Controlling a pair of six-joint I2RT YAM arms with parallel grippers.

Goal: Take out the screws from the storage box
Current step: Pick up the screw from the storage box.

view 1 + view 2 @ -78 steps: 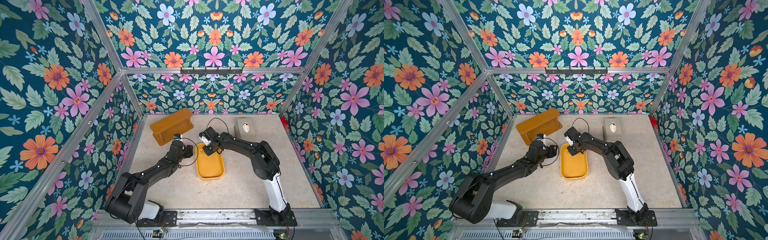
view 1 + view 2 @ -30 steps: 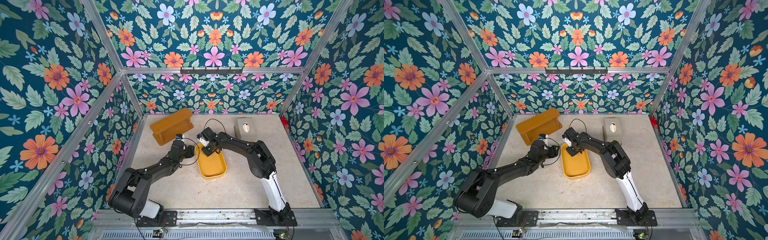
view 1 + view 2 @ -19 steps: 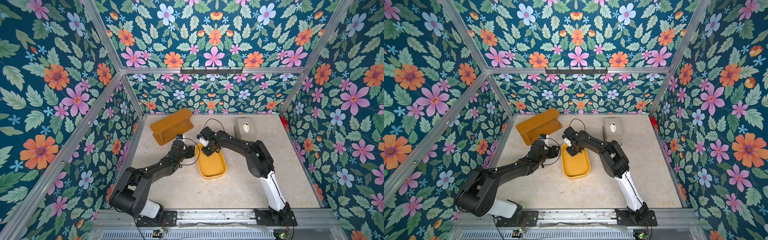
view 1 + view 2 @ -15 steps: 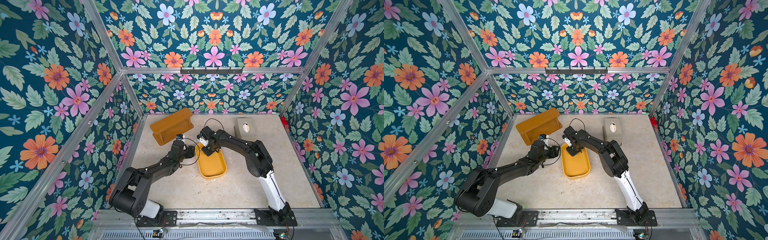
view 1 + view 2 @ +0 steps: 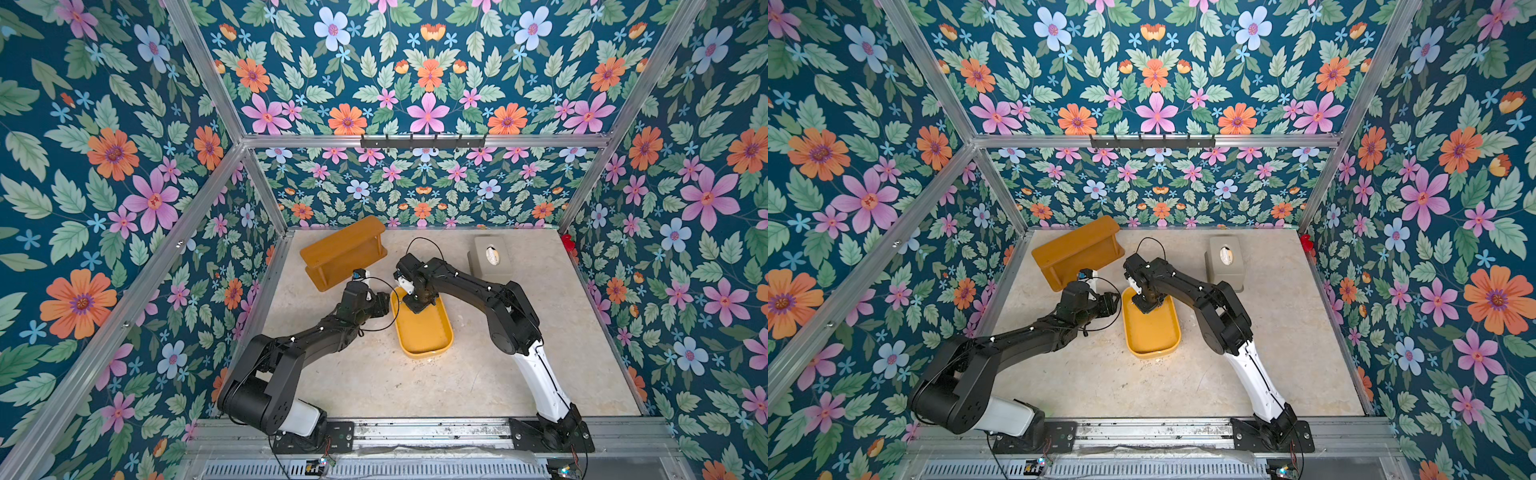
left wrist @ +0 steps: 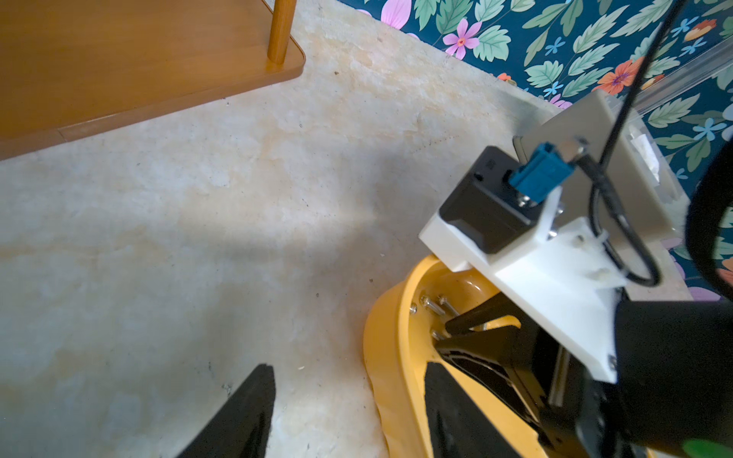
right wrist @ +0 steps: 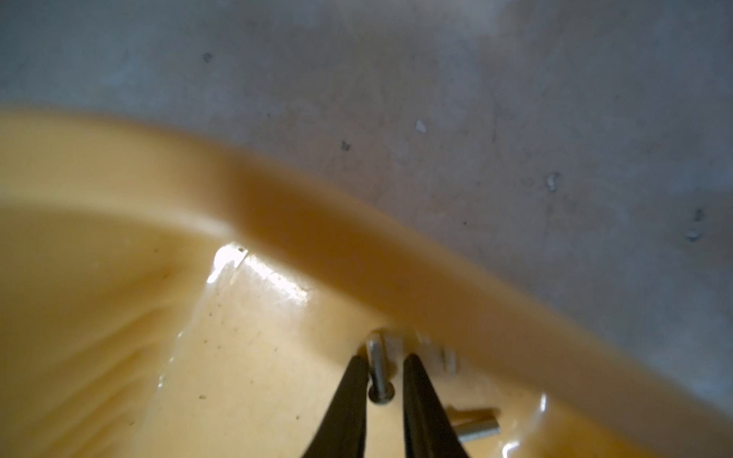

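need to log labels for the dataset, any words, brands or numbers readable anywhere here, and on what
None: no text can be read in any view.
The tissue box, wooden shelf and storage box show no print.
The black camera housing shows nothing legible.

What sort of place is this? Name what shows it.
Probably a robot test cell, not a home: floral wall panels on an aluminium frame enclose the table, two robot arms are bolted to a front rail, and the wooden shelf, tissue box and storage box look like props.
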